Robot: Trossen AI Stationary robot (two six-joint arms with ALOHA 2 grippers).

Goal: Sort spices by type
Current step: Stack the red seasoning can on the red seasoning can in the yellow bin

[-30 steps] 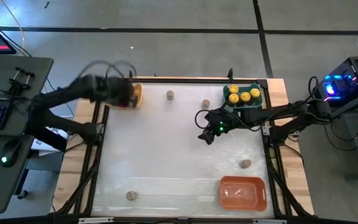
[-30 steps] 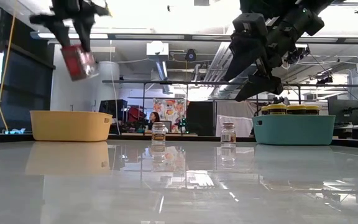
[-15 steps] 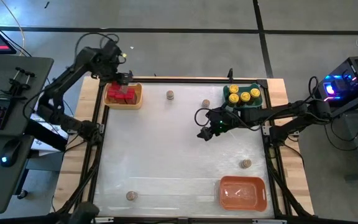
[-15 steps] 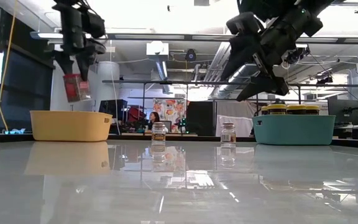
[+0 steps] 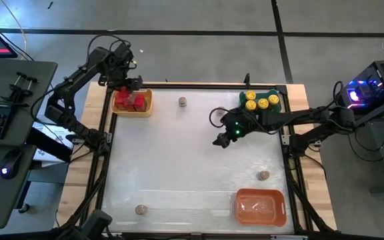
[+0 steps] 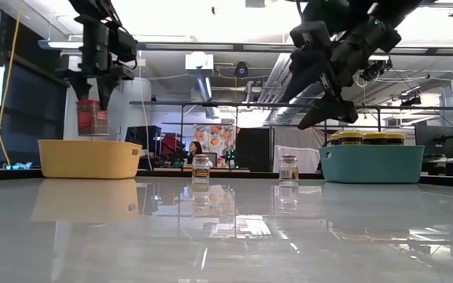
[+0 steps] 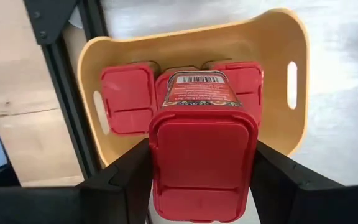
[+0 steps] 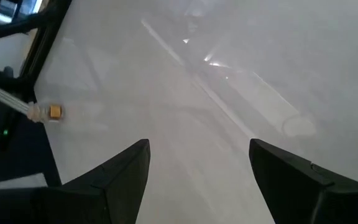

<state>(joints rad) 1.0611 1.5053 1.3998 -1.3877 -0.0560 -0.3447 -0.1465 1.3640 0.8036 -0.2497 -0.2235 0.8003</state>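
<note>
Overhead and level views of a glossy white counter (image 5: 179,167) framed in pale wood.

Far left corner: the left gripper (image 7: 201,186) hangs above a smooth yellow tray (image 5: 145,107) with rounded corners and slot handles. Its jaws are clenched on the flat sides of a red boxy container (image 7: 202,149), rectangular, with a hinged lid and a printed label bearing a barcode. In the level view the container (image 6: 90,116) hangs upright just above the tray's rim (image 6: 89,157). More red boxy containers (image 7: 128,93) of the same shape already lie side by side in the tray.

Far centre: two small round grey-brown jars, one (image 5: 182,101) right of the yellow tray and another (image 6: 289,167) farther right, stand upright and well apart on the bare counter; the level view shows them as short glass cylinders with dark caps.

Far right: a teal tray (image 5: 275,93) holds four round yellow-lidded jars (image 5: 262,102), packed close. The right gripper (image 5: 222,139) hovers over open counter, just left of this tray and high above the surface in the level view (image 6: 325,110). Its jaws are released and hold nothing.

Near edge: a grey-brown jar (image 5: 139,209) at the near left, another (image 5: 263,175) at the right, and in front of it, in the near right corner, a translucent orange tray (image 5: 261,207) with rounded corners.
</note>
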